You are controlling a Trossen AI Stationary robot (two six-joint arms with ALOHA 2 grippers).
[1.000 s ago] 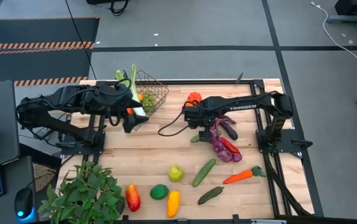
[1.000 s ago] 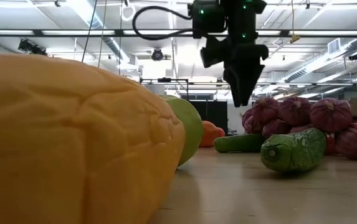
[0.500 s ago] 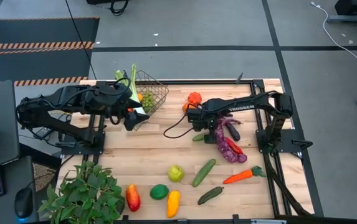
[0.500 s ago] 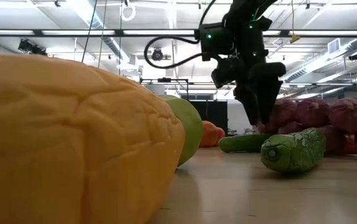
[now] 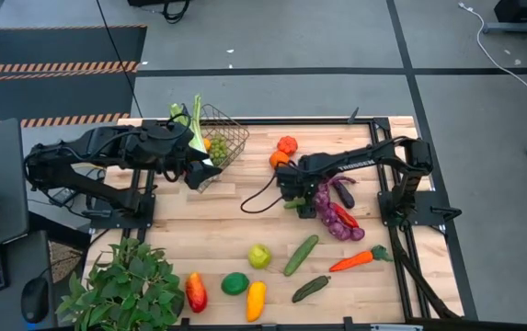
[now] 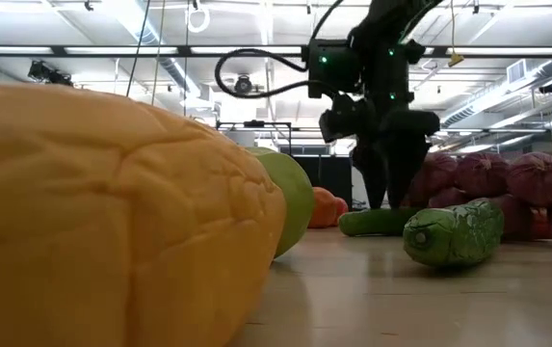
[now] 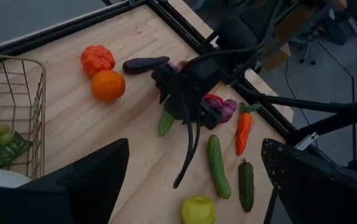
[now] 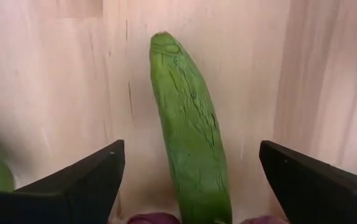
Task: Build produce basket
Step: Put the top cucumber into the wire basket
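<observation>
- The right gripper [image 5: 292,198] is low over the middle of the wooden table [image 5: 245,221], pointing down at a small green cucumber [image 8: 190,124] that lies flat on the boards.
- Its two dark fingers [image 8: 72,183] stand wide apart, one on each side of the cucumber, and touch nothing (the wrist view shows bare wood between each finger and the green skin).
- In the low view the same gripper [image 6: 386,193] hangs just above the tabletop, with the cucumber [image 6: 377,222] on the boards beneath it.
- Just beside this gripper lies the string of purple onions [image 5: 327,213] with a red piece on it, and a dark eggplant [image 5: 341,191] next to that.
- An orange [image 5: 278,158] and a red-orange piece [image 5: 287,143] sit together nearby, toward the basket side.
- The basket [image 5: 222,140] stands tilted at the far left part of the table; green grapes [image 5: 217,145] show inside it and celery [image 5: 192,124] stands at its near edge.
- The left gripper [image 5: 199,170] rests just beside the basket, fingers [image 7: 85,180] spread and empty.
- More produce lies along the near side of the table: a carrot [image 5: 360,259], two more cucumbers [image 5: 301,255] [image 5: 310,288], a green apple-like piece [image 5: 259,256], a round green piece [image 5: 234,283], a yellow piece [image 5: 256,300] and a red piece [image 5: 195,291].
- A leafy plant [image 5: 125,285] sits at the near left corner.
</observation>
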